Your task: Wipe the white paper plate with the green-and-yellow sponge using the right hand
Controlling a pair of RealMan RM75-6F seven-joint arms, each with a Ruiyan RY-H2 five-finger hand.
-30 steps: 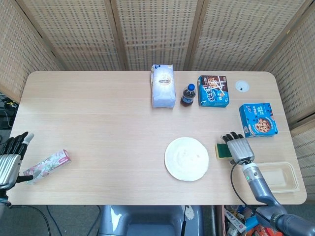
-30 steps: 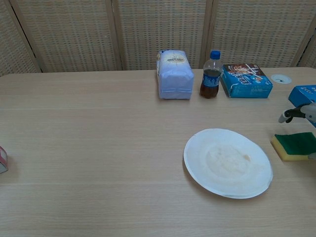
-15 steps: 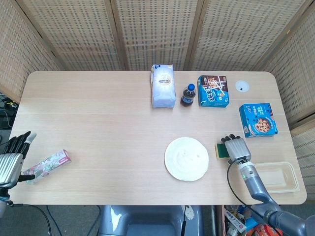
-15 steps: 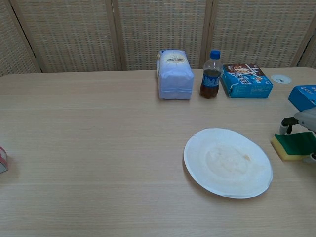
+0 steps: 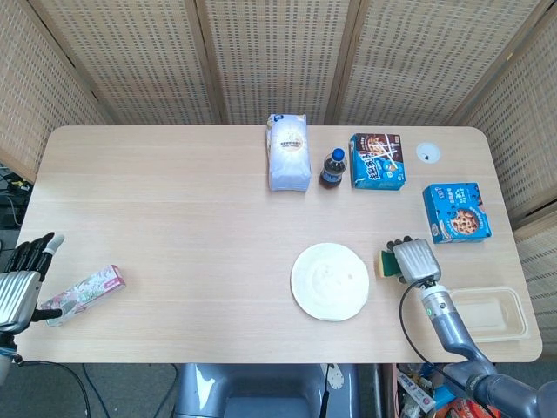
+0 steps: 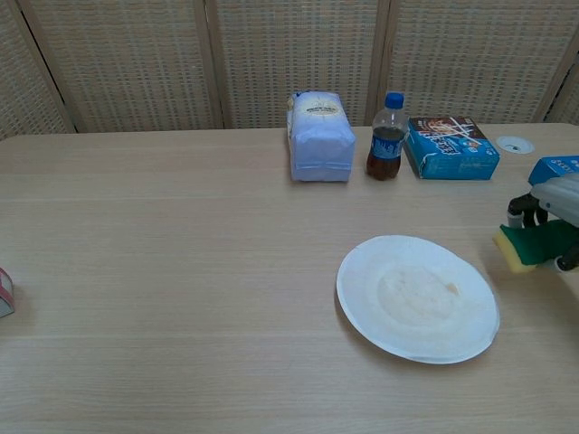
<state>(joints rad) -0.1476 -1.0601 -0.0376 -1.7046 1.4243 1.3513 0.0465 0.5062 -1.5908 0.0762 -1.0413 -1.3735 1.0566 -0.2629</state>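
Our right hand (image 6: 554,215) held the green-and-yellow sponge (image 6: 528,245) at the right edge of the frame, just beside the white paper plate (image 6: 417,297). We judged the sponge soft and light, best gripped by its sides. Our left hand (image 5: 19,277) was open at the lower left.

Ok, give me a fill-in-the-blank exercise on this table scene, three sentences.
1. The right hand holds the ____.
2. The paper plate lies in front of the ____, which stands between the white bag and a blue box.
3. The left hand rests off the table's edge, beside a floral ____.

Missing words: sponge; bottle; packet
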